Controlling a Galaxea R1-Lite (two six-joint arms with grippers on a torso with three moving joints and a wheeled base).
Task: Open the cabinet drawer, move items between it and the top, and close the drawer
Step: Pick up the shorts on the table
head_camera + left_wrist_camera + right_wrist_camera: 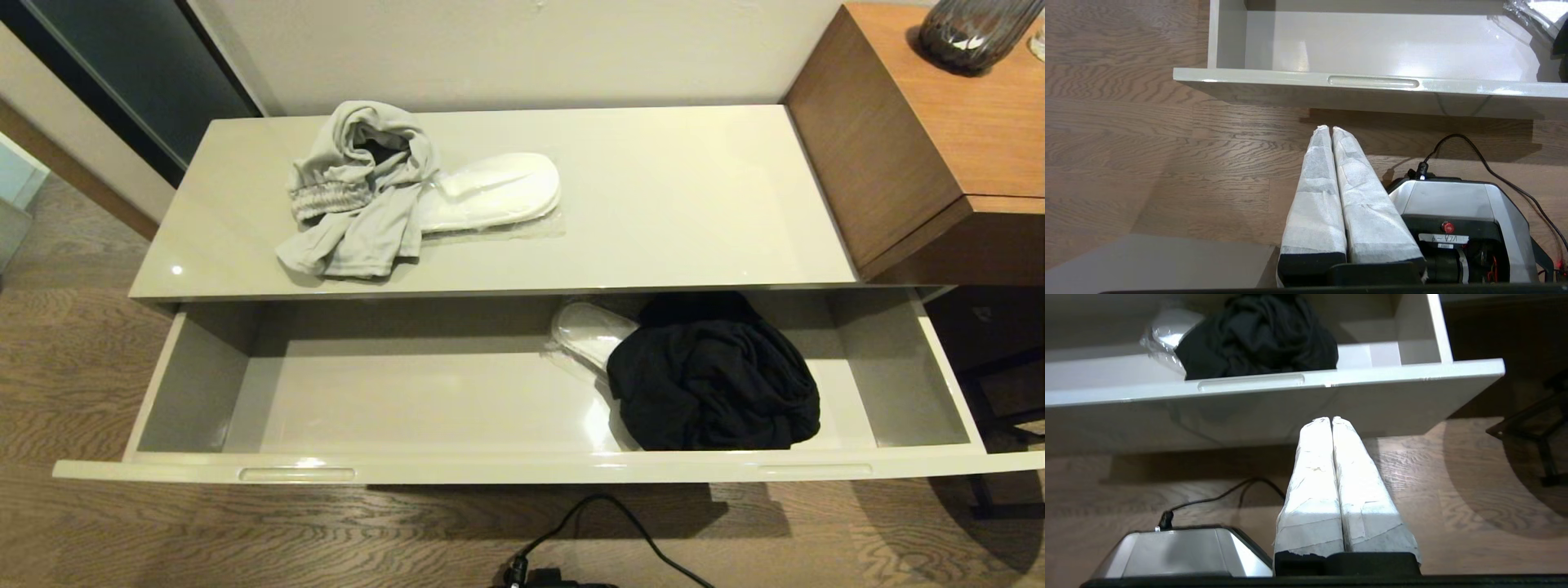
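The cream-beige cabinet drawer (pixel 522 467) is pulled fully out. Inside it, right of the middle, lies the black garment (pixel 712 384) on top of a white slipper in a clear sleeve (pixel 589 331). On the glossy cabinet top (pixel 678 204) a light grey garment (pixel 355 192) lies bunched, partly over another white slipper (pixel 494 192). Neither arm shows in the head view. My left gripper (pixel 1329 129) is shut and empty, low over the floor before the drawer's left handle slot (pixel 1373 81). My right gripper (pixel 1331 419) is shut and empty, below the drawer front near the right handle slot (pixel 1251 382).
A taller brown wood-grain unit (pixel 922 139) with a dark vase (pixel 971 33) stands at the right of the cabinet. The robot's base (pixel 1453 212) and a black cable (pixel 620 523) lie on the wood floor in front of the drawer. A dark stand (pixel 1535 433) is at the far right.
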